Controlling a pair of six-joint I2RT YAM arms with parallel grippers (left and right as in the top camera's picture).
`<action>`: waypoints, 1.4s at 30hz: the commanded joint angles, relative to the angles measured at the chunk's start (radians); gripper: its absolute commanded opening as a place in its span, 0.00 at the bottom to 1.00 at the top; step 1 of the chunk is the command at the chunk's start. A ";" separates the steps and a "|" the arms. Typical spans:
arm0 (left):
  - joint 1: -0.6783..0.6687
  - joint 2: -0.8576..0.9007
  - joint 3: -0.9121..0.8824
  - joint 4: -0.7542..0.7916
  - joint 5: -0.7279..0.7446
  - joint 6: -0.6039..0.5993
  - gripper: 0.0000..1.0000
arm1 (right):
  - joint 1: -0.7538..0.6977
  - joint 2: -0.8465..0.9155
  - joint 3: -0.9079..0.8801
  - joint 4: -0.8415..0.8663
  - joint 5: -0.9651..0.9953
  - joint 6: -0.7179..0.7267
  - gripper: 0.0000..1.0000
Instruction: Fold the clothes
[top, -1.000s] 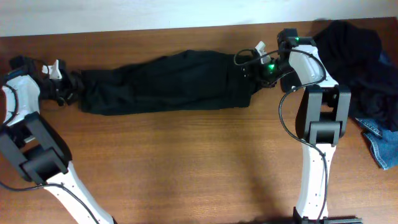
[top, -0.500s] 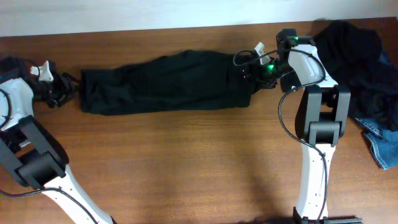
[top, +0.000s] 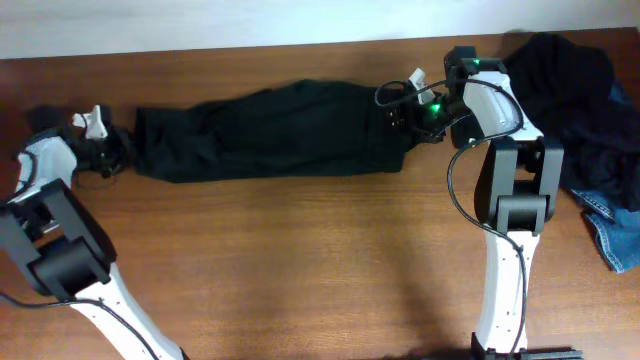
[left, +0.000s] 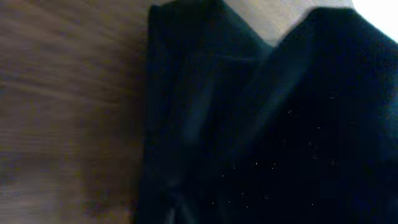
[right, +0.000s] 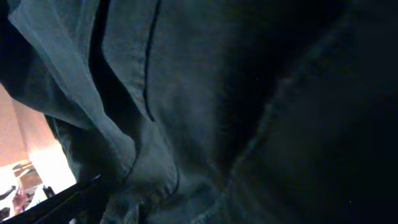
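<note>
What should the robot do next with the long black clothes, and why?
Probably pinch the left end and carry it toward the right end, folding it in half. The black garment lies stretched long, with the left gripper at one end and the right gripper at the other.

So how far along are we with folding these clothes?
Done: the long black garment lies stretched lengthwise on the table. In hand: the left claw sits at its left end and the right claw at its right end; whether either grips the fabric is unclear. Left: no fold shows yet, and the dark pile with blue denim at the far right waits.
</note>
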 joint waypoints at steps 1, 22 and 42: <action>-0.044 -0.027 -0.005 0.016 0.087 0.005 0.01 | 0.011 0.019 -0.020 -0.011 0.084 -0.003 0.97; -0.465 -0.253 0.091 0.040 -0.296 -0.006 0.00 | 0.011 0.019 -0.020 -0.024 0.084 -0.005 0.97; -0.840 -0.110 0.091 0.161 -0.511 -0.006 0.44 | 0.011 0.019 -0.020 -0.047 0.084 -0.023 0.97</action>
